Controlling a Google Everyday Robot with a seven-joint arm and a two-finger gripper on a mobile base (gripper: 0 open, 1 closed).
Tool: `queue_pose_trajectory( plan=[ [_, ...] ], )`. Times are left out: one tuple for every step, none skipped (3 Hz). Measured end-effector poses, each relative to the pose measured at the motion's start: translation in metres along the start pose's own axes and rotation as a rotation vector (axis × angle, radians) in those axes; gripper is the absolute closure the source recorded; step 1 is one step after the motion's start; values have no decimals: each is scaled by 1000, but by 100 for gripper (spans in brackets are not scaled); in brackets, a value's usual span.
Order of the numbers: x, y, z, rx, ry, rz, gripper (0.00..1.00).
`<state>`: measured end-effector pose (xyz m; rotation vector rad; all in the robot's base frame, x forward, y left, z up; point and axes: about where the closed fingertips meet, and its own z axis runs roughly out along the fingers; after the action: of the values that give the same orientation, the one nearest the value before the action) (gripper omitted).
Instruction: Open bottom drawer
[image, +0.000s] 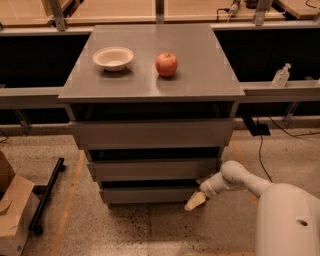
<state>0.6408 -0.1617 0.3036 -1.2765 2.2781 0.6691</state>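
The bottom drawer is the lowest and narrowest of three plain grey drawer fronts in the cabinet, near the floor. Its flat front panel sits slightly forward of the cabinet body under a dark gap. My gripper is at the drawer's right end, at the lower right corner of its front, low above the floor. My white arm reaches to it from the lower right.
A white bowl and a red apple sit on the cabinet top. A cardboard box and a black bar lie on the floor at left. A bottle stands on the right ledge. Cables run at right.
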Motion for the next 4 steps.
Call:
queue_pose_trajectory(
  plan=[
    [9, -14, 16, -4, -31, 28, 0],
    [16, -30, 32, -9, -77, 55, 0],
    [19, -31, 38, -8, -75, 63, 3],
    [28, -34, 57, -4, -66, 89, 13]
  ],
)
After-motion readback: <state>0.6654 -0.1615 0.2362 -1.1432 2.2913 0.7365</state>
